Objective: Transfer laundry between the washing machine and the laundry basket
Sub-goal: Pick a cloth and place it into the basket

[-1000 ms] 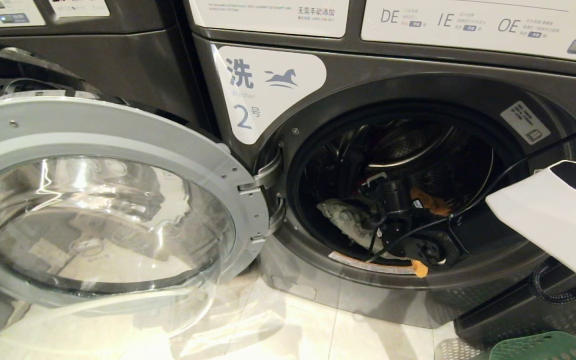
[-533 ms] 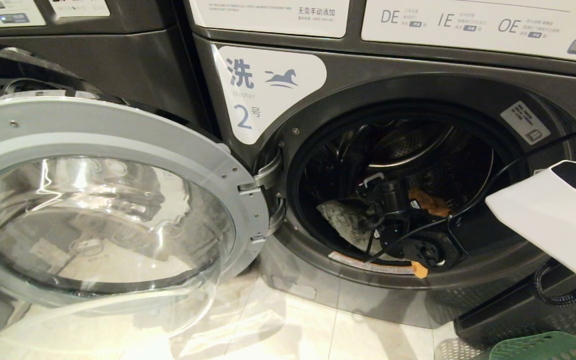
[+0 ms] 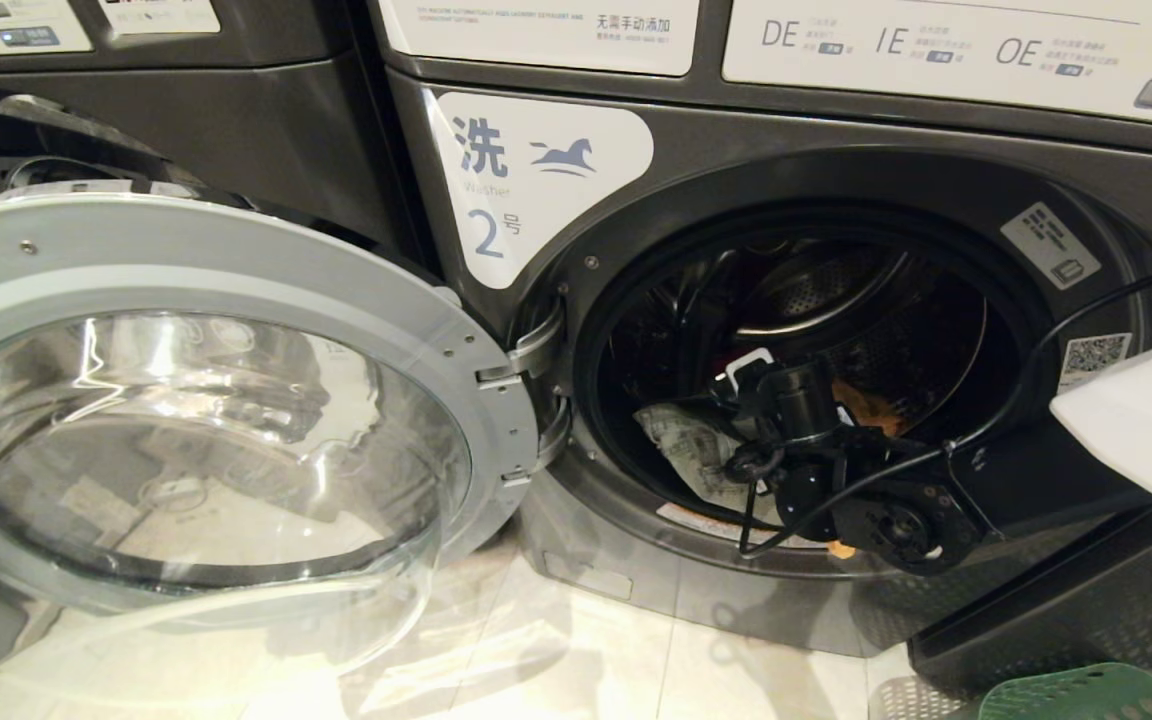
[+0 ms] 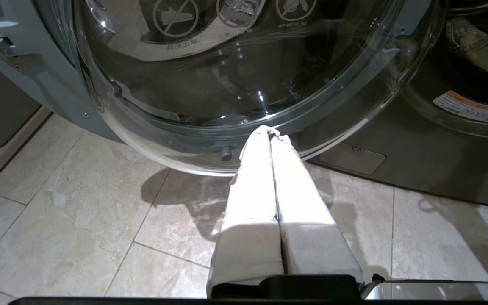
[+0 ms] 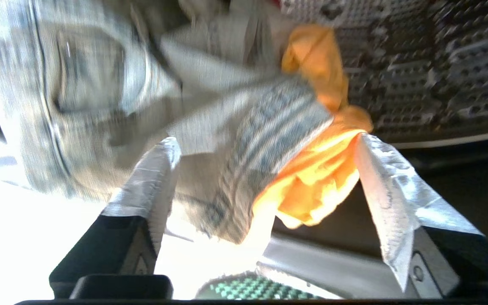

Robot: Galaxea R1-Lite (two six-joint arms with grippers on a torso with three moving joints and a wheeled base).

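Here, the right gripper [image 5: 265, 169] reaches into the drum of the washing machine [image 3: 836, 190], fingers spread wide around nothing yet. Just ahead lie an orange cloth [image 5: 311, 182], a striped garment [image 5: 265, 140] and pale jeans [image 5: 79, 84], heaped on the drum floor. All look soft and light; a bunched fold offers the best hold. The left gripper [image 4: 269, 131], pressed shut, hangs parked over the tiled floor [image 4: 79, 220] by the open door [image 3: 186, 300]. A green basket [image 3: 1076, 695] stands nearby.
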